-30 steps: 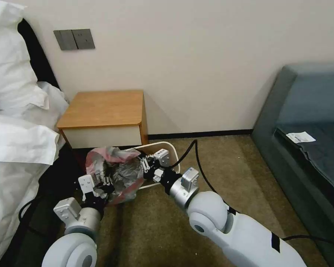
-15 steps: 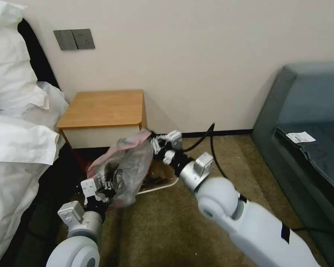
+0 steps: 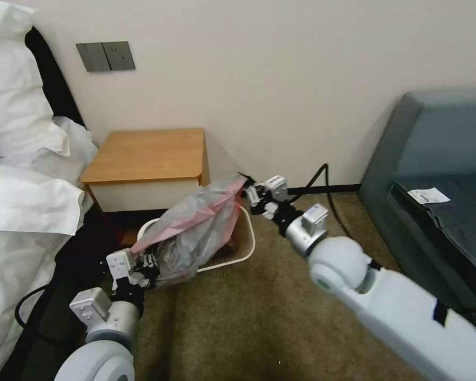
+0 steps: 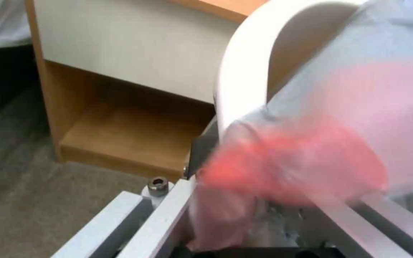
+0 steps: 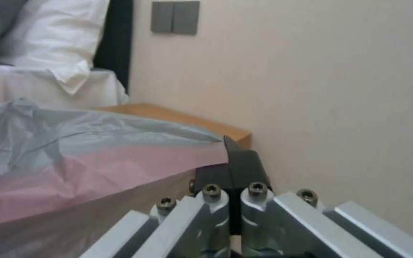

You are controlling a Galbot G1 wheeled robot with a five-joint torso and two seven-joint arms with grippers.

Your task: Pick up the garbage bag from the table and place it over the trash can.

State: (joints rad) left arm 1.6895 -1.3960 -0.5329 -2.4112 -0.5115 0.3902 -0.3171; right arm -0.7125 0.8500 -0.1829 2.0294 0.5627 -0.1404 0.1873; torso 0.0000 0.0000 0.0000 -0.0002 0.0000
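Pretty ordinary bedroom corner. There's a plain cream wall (image 3: 301,79) with a dark grey double switch plate (image 3: 106,56) mounted up near the bed. Along the left side sits a bed with white pillows (image 3: 13,100) stacked against a black headboard (image 3: 53,79), and white sheets (image 3: 21,211) hang over the edge toward the floor. The floor is a brownish-olive carpet (image 3: 238,328), with a dark baseboard (image 3: 328,188) running along the bottom of the wall. Over on the right is a dark teal sofa (image 3: 433,159), and a small white paper slip (image 3: 428,196) with some print on it lies on the seat. Can't read what it says.
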